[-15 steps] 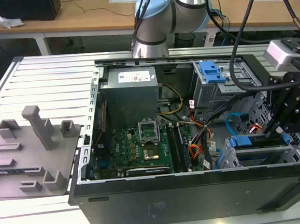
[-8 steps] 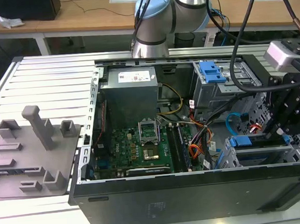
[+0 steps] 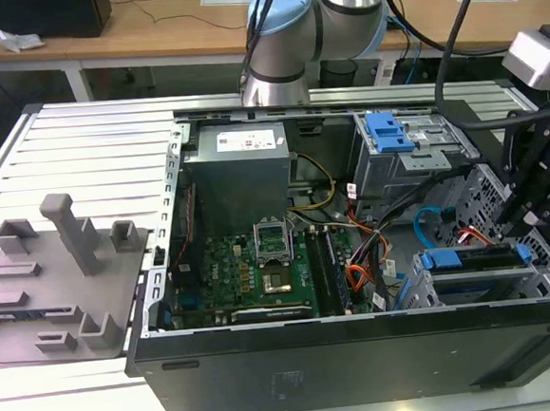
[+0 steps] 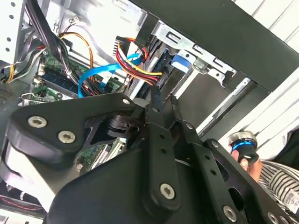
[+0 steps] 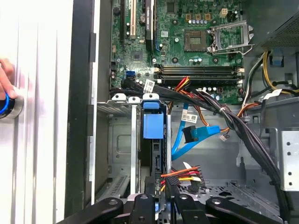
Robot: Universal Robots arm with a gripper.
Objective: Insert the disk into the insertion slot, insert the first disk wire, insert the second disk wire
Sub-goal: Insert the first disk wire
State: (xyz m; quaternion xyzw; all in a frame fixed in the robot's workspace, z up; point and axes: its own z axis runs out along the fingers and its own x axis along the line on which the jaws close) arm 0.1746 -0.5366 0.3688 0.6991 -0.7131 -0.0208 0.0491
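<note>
Disk (image 5: 153, 126) already seated: you can see its blue carrier standing upright inside the insertion slot (image 5: 120, 140), at the case's front corner, on the exterior view's right. Step in hand reads as the first disk wire (image 5: 180, 175). Its red, yellow and black strands run to a dark plug at the disk's rear edge, and the gripper (image 4: 162, 99) hangs right at that plug. The gripper is part open, but you cannot tell whether it has hold of the plug. You also cannot tell whether the plug is fully home. Second disk wire (image 5: 205, 131) lies loose beside the cage, its small dark connector hanging free and not yet joined. Judgement: seating the plug calls for a straight push in line with the disk's rear edge, keeping the light-blue cable out from under it.
</note>
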